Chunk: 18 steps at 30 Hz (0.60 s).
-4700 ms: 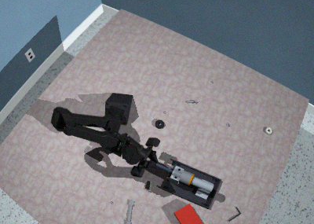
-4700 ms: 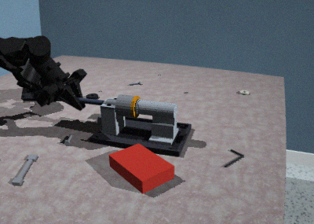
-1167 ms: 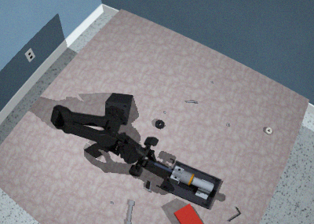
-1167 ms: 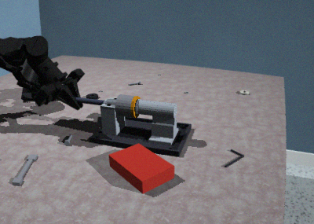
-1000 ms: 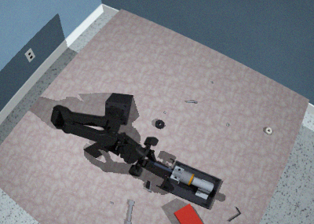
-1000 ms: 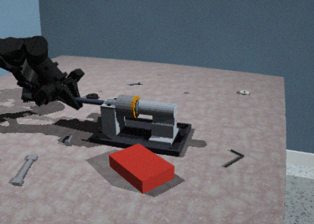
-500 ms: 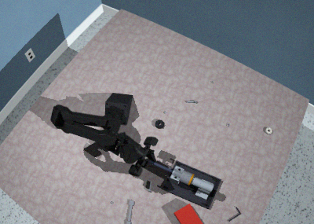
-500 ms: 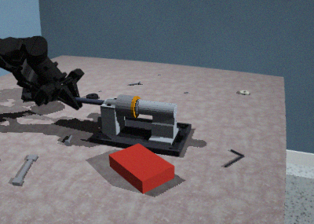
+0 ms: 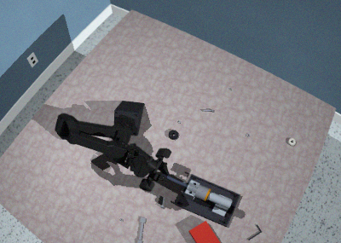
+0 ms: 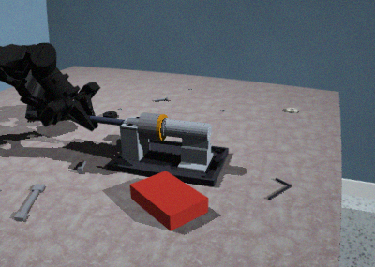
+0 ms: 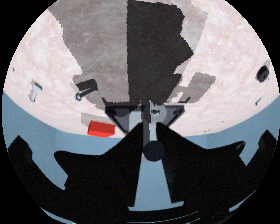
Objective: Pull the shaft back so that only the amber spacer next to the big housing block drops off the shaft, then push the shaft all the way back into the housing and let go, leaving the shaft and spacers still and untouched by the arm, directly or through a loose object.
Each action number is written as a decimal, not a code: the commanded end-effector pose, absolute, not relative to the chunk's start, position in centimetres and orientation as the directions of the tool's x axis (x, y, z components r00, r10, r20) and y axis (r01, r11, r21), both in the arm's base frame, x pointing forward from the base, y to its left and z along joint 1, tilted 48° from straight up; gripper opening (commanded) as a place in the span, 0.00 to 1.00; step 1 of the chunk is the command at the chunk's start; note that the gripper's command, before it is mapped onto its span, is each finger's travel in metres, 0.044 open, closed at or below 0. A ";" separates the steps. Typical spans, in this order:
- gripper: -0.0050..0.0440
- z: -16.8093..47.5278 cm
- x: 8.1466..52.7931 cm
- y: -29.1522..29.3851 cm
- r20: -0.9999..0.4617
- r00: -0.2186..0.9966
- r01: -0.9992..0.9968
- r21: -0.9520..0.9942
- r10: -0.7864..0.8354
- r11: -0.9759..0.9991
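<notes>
My black fingers (image 10: 89,119) clamp the thin dark steel shaft (image 10: 107,120) near the counter's middle; the amber ring spacer (image 10: 161,126) sits on it beside the big grey housing block (image 10: 189,141)

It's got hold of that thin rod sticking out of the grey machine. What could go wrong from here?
The gripper is shut on the shaft, and the amber spacer still sits on it beside the big housing block. Pulling too far might also drop the grey spacer beside it. A skewed pull could jam the shaft in the small support. The fingers grip near the rod's tip, so they might slip off.
</notes>
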<state>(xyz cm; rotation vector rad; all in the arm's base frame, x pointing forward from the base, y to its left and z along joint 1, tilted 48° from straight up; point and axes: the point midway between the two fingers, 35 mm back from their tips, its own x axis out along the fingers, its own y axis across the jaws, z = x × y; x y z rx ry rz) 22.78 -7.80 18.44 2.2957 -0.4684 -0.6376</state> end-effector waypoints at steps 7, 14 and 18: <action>0.10 18.4 22.7 -7.8 -0.309 0.813 -0.149 0.709 -0.493 -0.689; 0.10 18.4 22.6 -7.8 -0.309 0.813 -0.149 0.709 -0.493 -0.689; 0.10 18.4 22.6 -7.8 -0.309 0.813 -0.149 0.709 -0.493 -0.689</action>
